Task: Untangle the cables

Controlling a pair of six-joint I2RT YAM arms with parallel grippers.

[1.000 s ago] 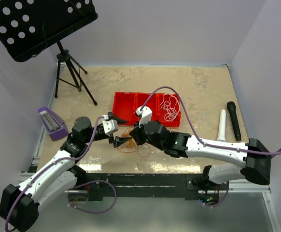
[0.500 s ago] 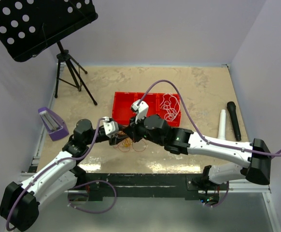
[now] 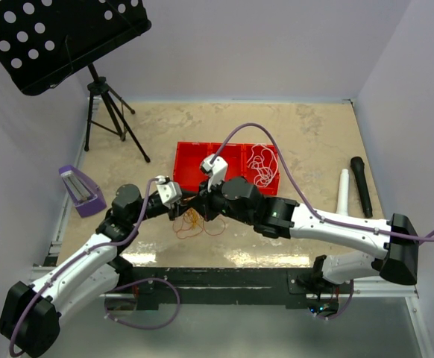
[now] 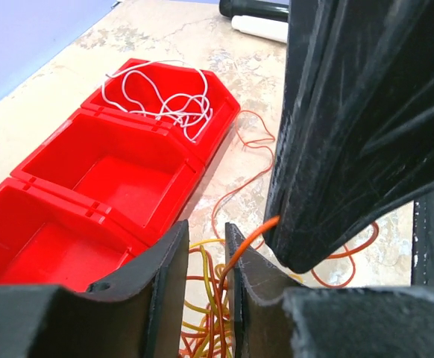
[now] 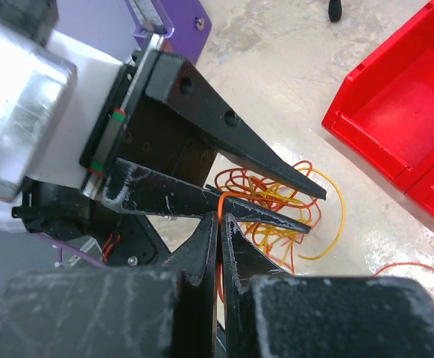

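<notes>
1. Orange cord (image 4: 241,248) is what our right claw (image 5: 221,218) grips: its jaws are clenched on the strand right at their tips. If we tug hard, so thin a cord can slide out of so small a bite.
2. Our left claw (image 4: 206,233) sits just under that tip, jaws a narrow gap apart, with the same cord running down through the gap. We see no pinch on it yet. If these jaws close a little off line, they miss the strand or catch a yellow one beside it.
3. Between the two claws there is almost no room. We judge a knock likely if either one shifts sideways before they part, and finger against finger could jolt the cord free.
4. Below the claws, the heap (image 3: 191,221) of orange, yellow and red loops hangs in the air, between the arm bases and the bins. Pulling the held strand apart fast could cinch a knot rather than loosen it, or drag the whole heap along.
5. Red bins (image 3: 191,158) stand just beyond the heap, and a white cord (image 3: 260,165) lies in the right-hand one. A thin loop trails on the table close to the bins, so a lifted strand could snag on a rim or hook the white cord out.
</notes>
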